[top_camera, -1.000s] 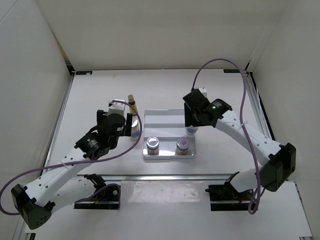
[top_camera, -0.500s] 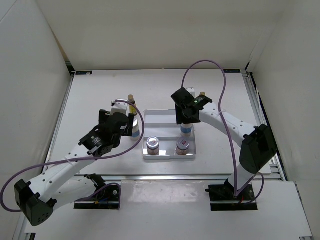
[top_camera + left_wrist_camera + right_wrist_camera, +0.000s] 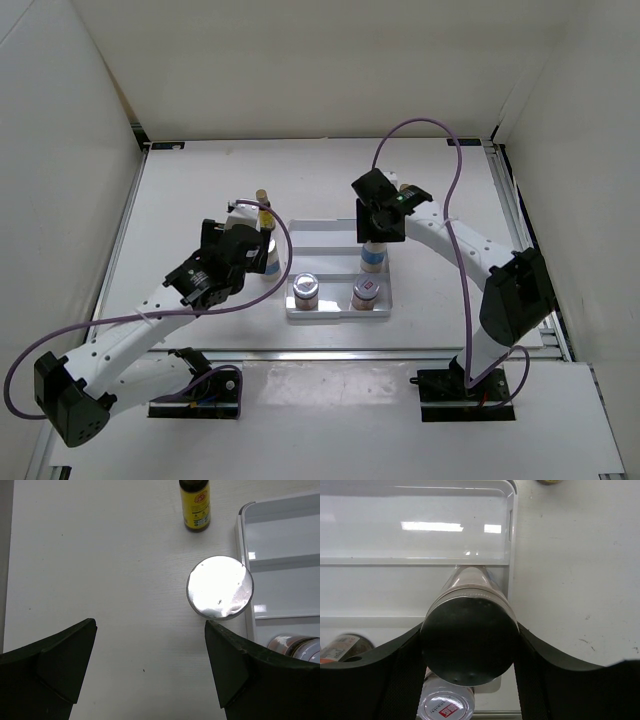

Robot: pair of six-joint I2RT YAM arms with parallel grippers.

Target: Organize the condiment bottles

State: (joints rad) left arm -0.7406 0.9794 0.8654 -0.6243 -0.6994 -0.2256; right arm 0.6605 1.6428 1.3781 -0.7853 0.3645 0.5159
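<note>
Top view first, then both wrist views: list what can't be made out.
Top: the right brown bottle is mostly hidden behind the right arm.
Right wrist: that bottle is cut off by the top edge; the gripped jar shows mainly its shadowed lid, hiding its label.
Left wrist: the left brown bottle loses its cap to the top edge; the loose jar hides its label under its lid.

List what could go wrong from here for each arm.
1. The right tool holds a white jar near the tray's right wall, with a short jar just in front. Lowering could catch the wall or knock that jar.
2. The open left tool is off-centre: the second white jar sits by one finger and close to the tray. Descending may strike the lid.
</note>
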